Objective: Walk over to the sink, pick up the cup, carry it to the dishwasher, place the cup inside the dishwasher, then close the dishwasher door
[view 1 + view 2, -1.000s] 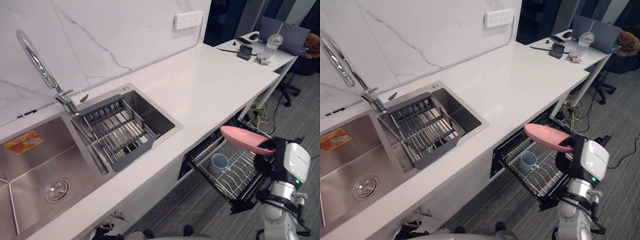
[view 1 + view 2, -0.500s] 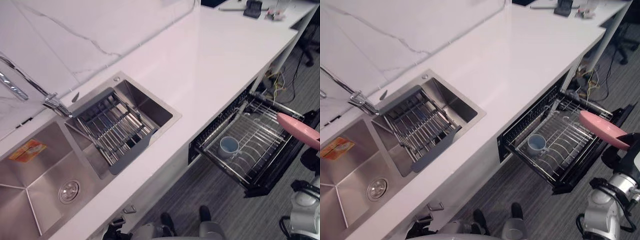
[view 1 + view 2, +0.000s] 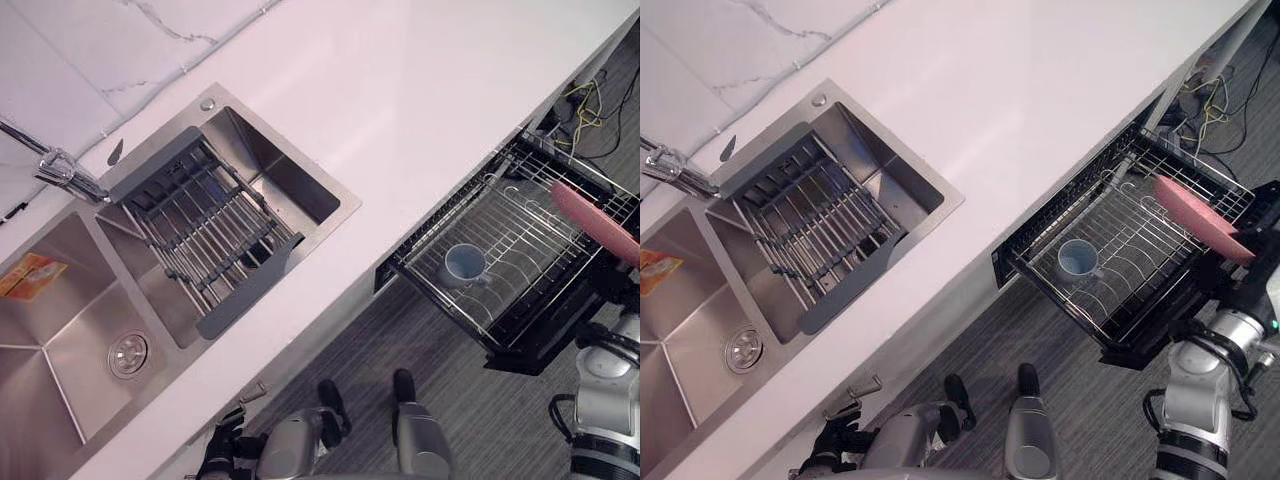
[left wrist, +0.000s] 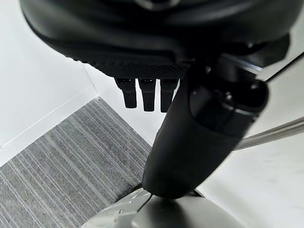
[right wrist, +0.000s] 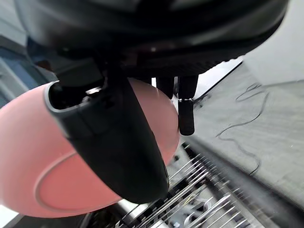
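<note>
1. The cup [image 3: 464, 264] is light blue and sits mouth up in the dishwasher rack [image 3: 528, 238], in the part nearest the sink. Neither hand touches it.
2. The rack is pulled out from under the bench [image 3: 420, 90] and hangs over the grey striped carpet [image 3: 440, 385].
3. The right hand [image 5: 124, 138] pinches a pink plate [image 3: 595, 222]. The thumb lies across the plate's near face and the fingers [image 5: 186, 110] reach down behind it.
4. In the head views the plate shows as a long, tilted pink shape above the right side of the rack, well apart from the cup. Whether it touches the wires cannot be told.
5. The left hand [image 4: 142, 42] holds nothing. Its fingers [image 4: 148, 97] hang straight in a row and the thumb stands out beside them. Past them lie the carpet and a white panel.
6. The sink [image 3: 60, 335] is a steel double basin set into the bench.
7. A grey drainer [image 3: 205, 235] with metal bars lies across the right basin.
8. The left basin has a round drain [image 3: 127, 352] and an orange sticker [image 3: 25, 275] on its wall.
9. The tap [image 3: 60, 170] stands behind the basins, at the foot of the marble wall [image 3: 90, 50].
</note>
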